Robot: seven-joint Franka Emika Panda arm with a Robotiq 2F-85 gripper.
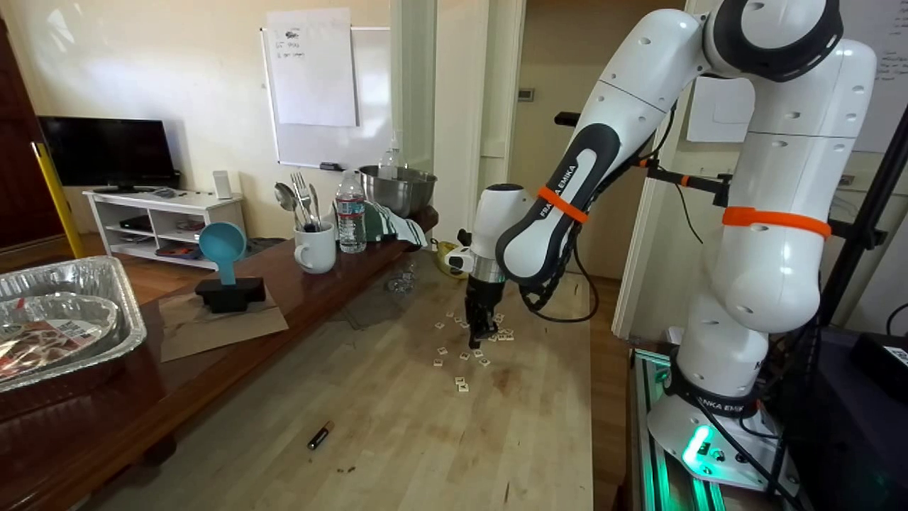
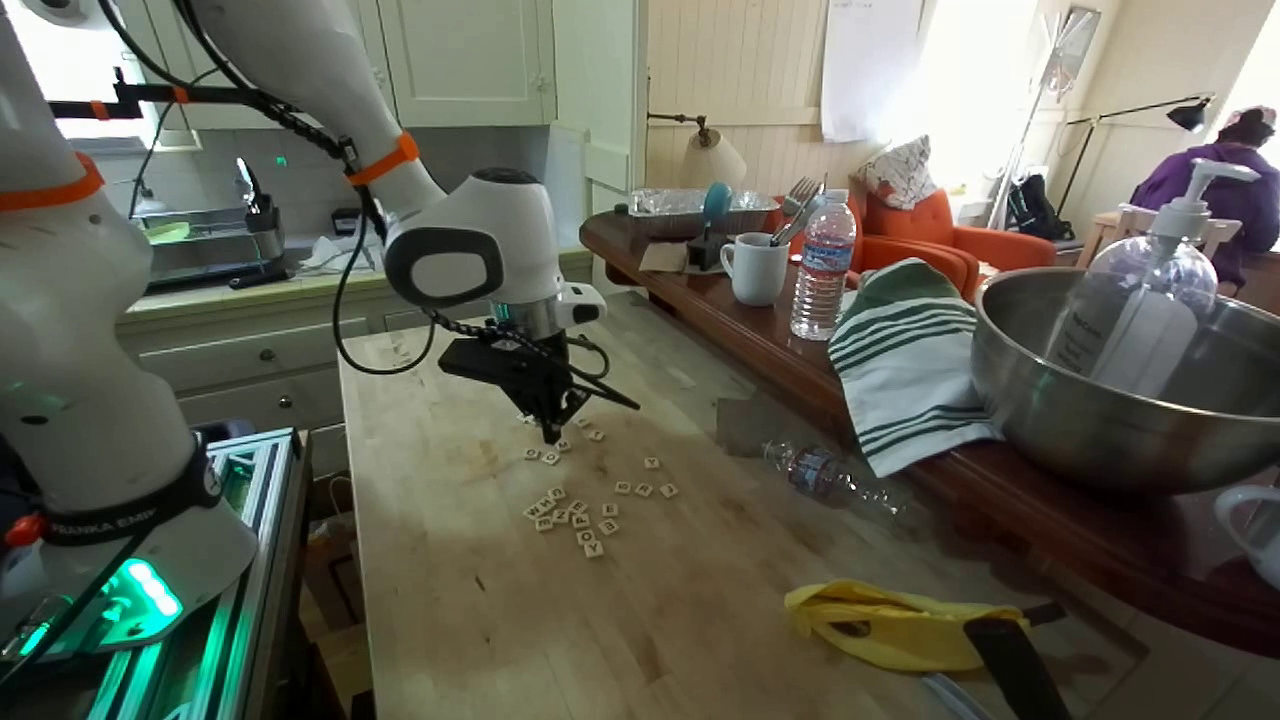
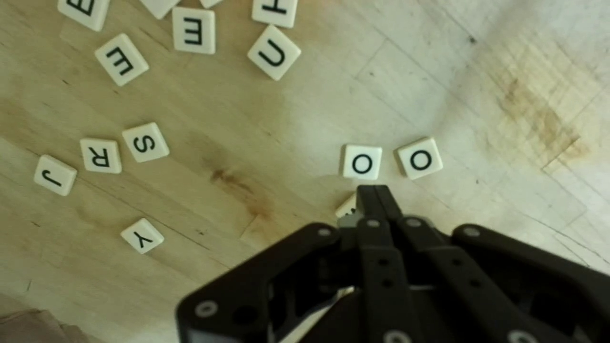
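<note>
My gripper (image 3: 374,190) points down with its two black fingers pressed together and nothing between them. Just past the fingertips in the wrist view lies a cream letter tile marked O (image 3: 362,162), with a second O tile (image 3: 420,158) to its right. Another tile (image 3: 346,208) is partly hidden behind the left finger. Farther left are tiles reading U (image 3: 274,52), S (image 3: 146,142), R (image 3: 101,156), J (image 3: 55,175) and Y (image 3: 142,236), among several others. In both exterior views the gripper (image 1: 475,341) is low over the scattered tiles (image 2: 582,520); whether it touches the table cannot be told.
A battery (image 1: 320,435) lies on the wooden table (image 1: 411,440). Along one side runs a dark raised ledge with a mug (image 2: 755,270), an upright bottle (image 2: 825,265) and a steel bowl (image 2: 1100,420). A clear bottle (image 2: 815,470) and a yellow item (image 2: 900,625) lie beside it.
</note>
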